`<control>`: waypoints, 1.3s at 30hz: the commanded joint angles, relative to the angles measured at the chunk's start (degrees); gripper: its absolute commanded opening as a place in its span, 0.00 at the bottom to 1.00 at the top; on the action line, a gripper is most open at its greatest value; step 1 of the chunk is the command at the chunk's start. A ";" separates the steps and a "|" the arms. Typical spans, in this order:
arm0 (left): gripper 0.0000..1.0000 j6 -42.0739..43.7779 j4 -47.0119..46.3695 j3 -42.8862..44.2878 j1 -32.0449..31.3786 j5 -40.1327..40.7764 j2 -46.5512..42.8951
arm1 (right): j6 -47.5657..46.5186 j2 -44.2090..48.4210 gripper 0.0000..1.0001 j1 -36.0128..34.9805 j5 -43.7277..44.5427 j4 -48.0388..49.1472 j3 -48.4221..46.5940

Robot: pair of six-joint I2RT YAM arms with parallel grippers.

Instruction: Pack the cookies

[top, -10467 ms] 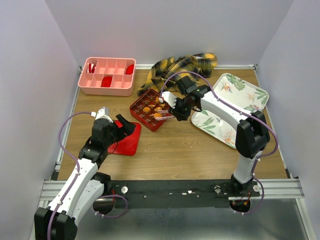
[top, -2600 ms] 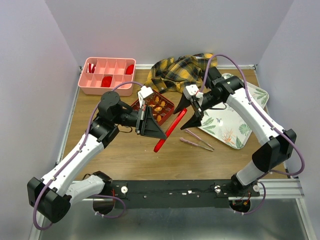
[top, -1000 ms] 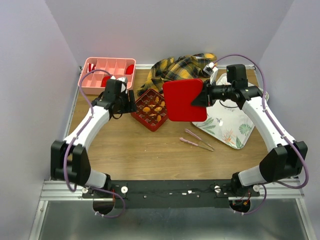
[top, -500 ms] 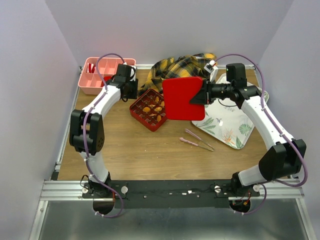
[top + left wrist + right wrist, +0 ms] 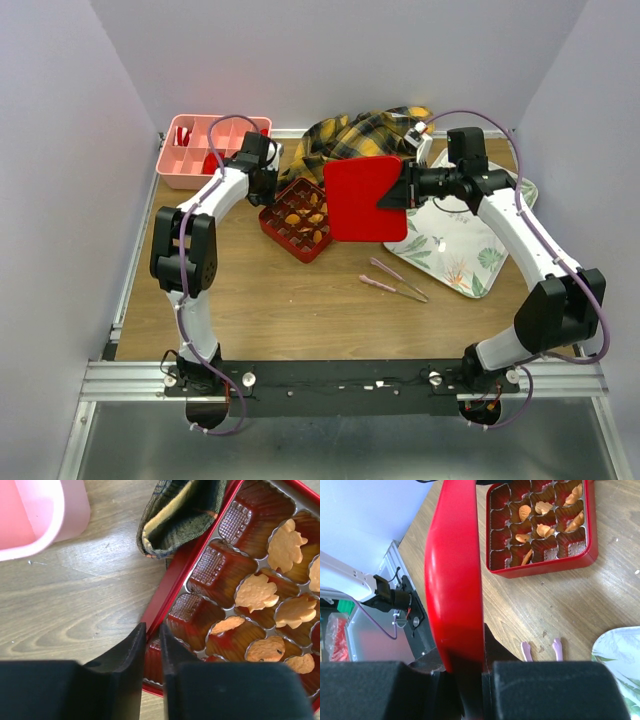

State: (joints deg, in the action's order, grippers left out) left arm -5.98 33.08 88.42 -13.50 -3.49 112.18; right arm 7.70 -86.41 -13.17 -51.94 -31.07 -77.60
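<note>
The cookies [image 5: 257, 593] lie in the small cells of the red box [image 5: 168, 590], which stands open on the table [image 5: 300, 300], just beside the cloth [image 5: 360, 135]. They are thin orange pieces, one in each cell, and some cells are empty.

The left gripper [image 5: 151, 631] has its two fingers almost together, one outside and one inside the near wall of the box, so it pinches this wall (I think to keep the box from sliding). The right gripper [image 5: 398, 190] is pressed on one edge of the red lid [image 5: 362, 200] and holds it upright in the air, above the table to the right of the box. I judge that the packing is nearly done and the lid must now be turned flat and lowered on the box. The tongs [image 5: 395, 280] lie apart on the wood, not in use.
</note>
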 commanded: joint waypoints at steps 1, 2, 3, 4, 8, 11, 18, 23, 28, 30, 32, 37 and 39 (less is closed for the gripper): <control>0.22 -0.52 0.23 -3.16 0.05 -2.75 -1.35 | 0.73 -1.04 0.00 -0.19 -2.37 1.45 -0.71; 0.22 -0.53 0.32 -3.69 0.05 -2.67 -1.79 | 0.73 -1.13 0.01 -0.19 -2.46 1.45 -0.71; 0.17 -0.70 0.23 -4.39 0.05 -2.75 -2.57 | 0.91 -1.21 0.00 -0.10 -2.64 1.54 -0.79; 0.13 -1.14 0.23 -5.70 0.05 -2.14 -3.19 | 0.82 -1.30 0.00 -0.02 -2.64 1.54 -0.80; 0.08 -3.68 -0.47 -11.15 0.05 -2.49 -7.84 | 2.05 -1.65 0.00 -0.10 -3.08 2.24 -0.10; 0.07 -7.80 -2.40 -17.74 0.05 -4.85 -13.29 | 4.15 -2.27 0.01 -0.28 -4.04 3.99 0.61; 0.06 -15.46 -6.97 -31.90 -1.62 -7.41 -25.33 | 12.40 -5.96 0.00 -2.82 -8.25 9.27 1.84; 0.06 -19.50 -8.56 -38.05 -3.37 -7.76 -29.29 | 17.69 -9.38 0.00 -6.07 -10.45 14.44 2.45; 0.16 -24.77 -10.40 -42.18 -3.73 -7.94 -33.77 | 26.73 -12.20 0.01 -8.36 -12.91 21.39 6.22; 0.26 -27.68 -11.11 -43.42 -3.73 -8.55 -36.49 | 30.07 -12.81 0.01 -8.45 -13.27 25.17 8.78; 0.36 -30.13 -11.46 -45.26 -3.73 -8.29 -38.43 | 31.14 -13.34 0.01 -8.45 -13.45 27.02 9.66; 0.69 -32.61 -7.01 -45.89 -2.94 -2.51 -47.30 | 33.78 -14.75 0.01 -8.98 -13.80 29.31 10.89; 0.79 -32.17 -4.00 -45.27 -1.98 2.31 -50.90 | 34.30 -16.15 0.00 -9.85 -13.80 29.66 10.46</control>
State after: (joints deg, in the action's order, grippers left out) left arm -35.75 24.10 41.87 -16.82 -9.23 68.62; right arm 38.15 -100.71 -21.78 -62.78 -6.63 -66.96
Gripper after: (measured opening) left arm 0.684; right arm 0.221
